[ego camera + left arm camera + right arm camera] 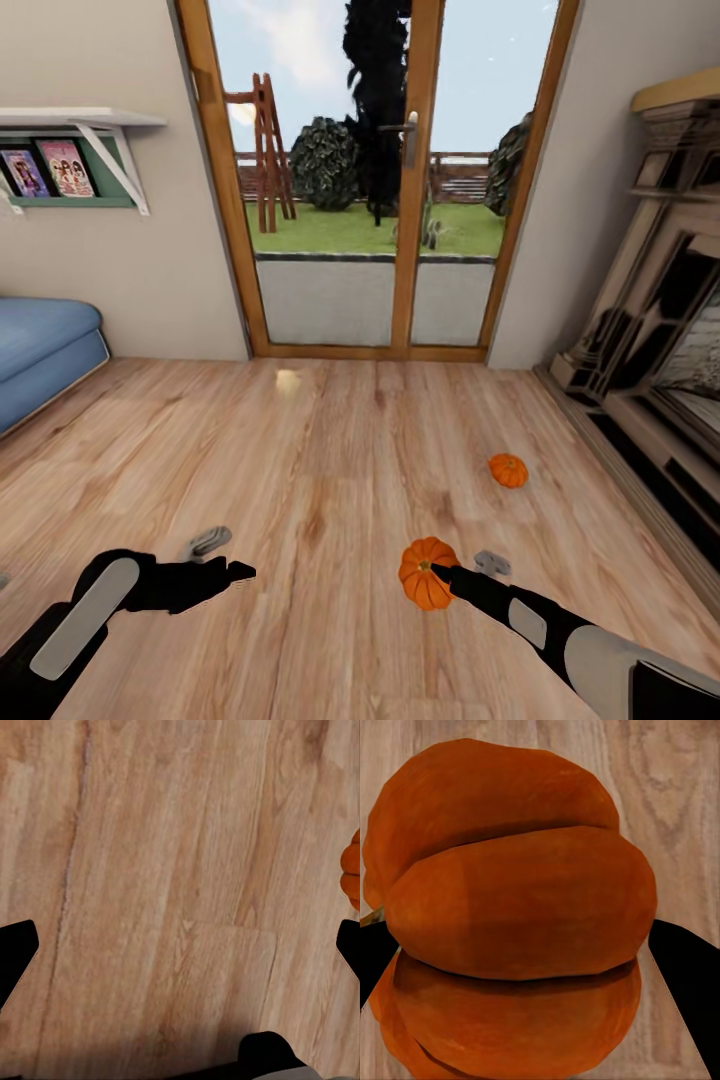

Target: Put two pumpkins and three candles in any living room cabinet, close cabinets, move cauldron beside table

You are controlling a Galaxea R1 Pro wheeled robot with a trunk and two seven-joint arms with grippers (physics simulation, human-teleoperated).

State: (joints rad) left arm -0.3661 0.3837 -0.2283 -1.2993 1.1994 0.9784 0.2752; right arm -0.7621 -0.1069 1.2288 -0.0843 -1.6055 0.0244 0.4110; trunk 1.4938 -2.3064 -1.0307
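Living room floor before a glazed garden door

A wood-plank floor (pixel 300 470) runs to a wooden-framed glass door (pixel 405 180) at top centre, its metal handle (pixel 411 138) on the middle stile; beyond it lie a lawn (pixel 350 228), a wooden ladder (pixel 268 150) and dark shrubs (pixel 325 165). At upper left, a white wall shelf (pixel 75 120) tops a green rack of picture books (pixel 48 170); below it sits a blue sofa (pixel 40 345). A dark ornate fireplace (pixel 660 340) fills the right edge.
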